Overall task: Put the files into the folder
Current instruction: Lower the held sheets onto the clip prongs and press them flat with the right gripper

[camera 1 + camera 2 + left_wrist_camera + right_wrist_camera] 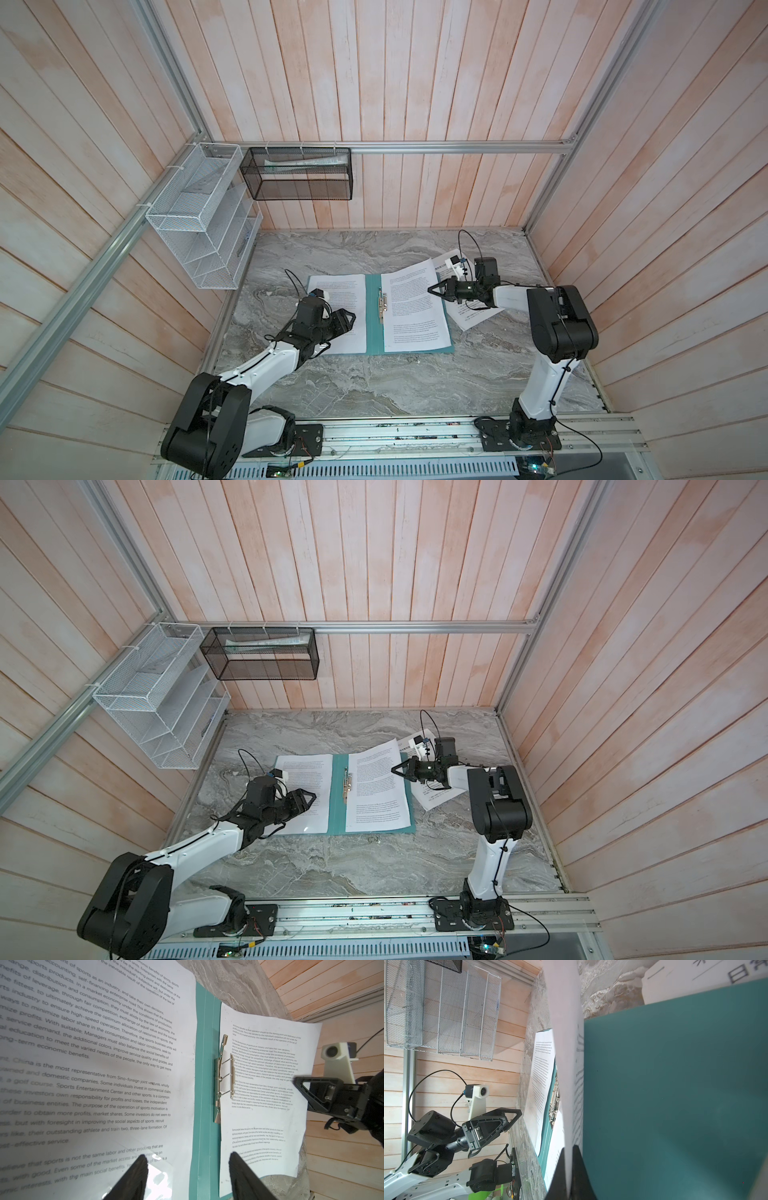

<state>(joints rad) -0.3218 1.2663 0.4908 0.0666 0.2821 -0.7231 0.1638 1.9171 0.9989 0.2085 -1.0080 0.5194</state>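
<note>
White sheet (pixel 415 307) clamped at its right edge by the right gripper (pixel 432 289) may crease if dragged across the folder (pixel 372 332); left gripper (pixel 348 321) stands with jaws apart.

Third sheet (pixel 473 320) partly behind right arm (pixel 509 297)

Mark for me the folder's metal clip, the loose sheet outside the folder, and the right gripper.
metal clip (pixel 217 1103): left wrist view, on its flat base strip.
loose sheet (pixel 471 318): in a top view, on its near corner.
right gripper (pixel 430 289): in a top view, between fingertips pinching the lifted sheet (pixel 411 299).
</note>
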